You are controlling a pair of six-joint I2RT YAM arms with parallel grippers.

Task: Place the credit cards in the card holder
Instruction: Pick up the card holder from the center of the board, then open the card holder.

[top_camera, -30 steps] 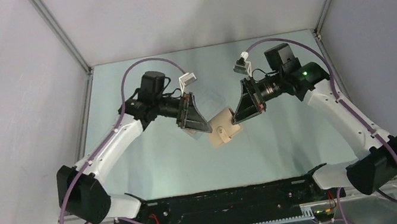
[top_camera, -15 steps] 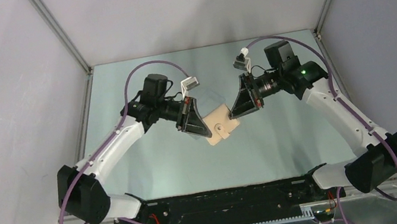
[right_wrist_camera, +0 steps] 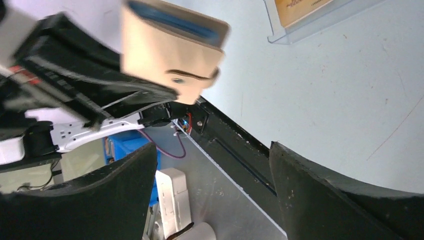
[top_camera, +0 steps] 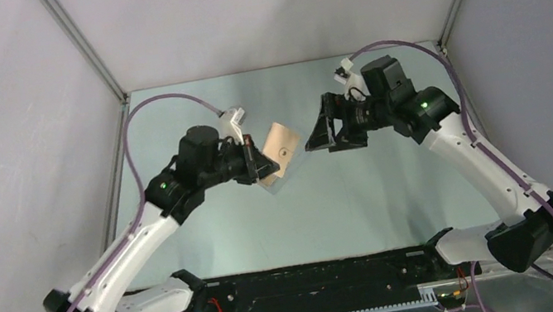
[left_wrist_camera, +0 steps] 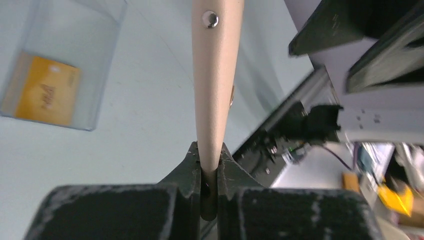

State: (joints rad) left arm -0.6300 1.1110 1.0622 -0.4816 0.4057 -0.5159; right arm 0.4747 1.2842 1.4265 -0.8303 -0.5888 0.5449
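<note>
Free gap between card holder (top_camera: 280,148), right hand (right_wrist_camera: 211,148); box (left_wrist_camera: 96,60) below.

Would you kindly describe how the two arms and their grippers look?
The left arm and right arm have white links, black joints and a purple cable each. The left gripper and right gripper are black and wedge-shaped.

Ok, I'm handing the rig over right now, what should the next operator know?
Left hand: shut on the card holder, held folded in the air.
Right hand: open, empty, apart from it.
An orange credit card lies in the clear box on the table.
Done: holder picked up.
To do: open holder, fetch cards, slot them in.
</note>
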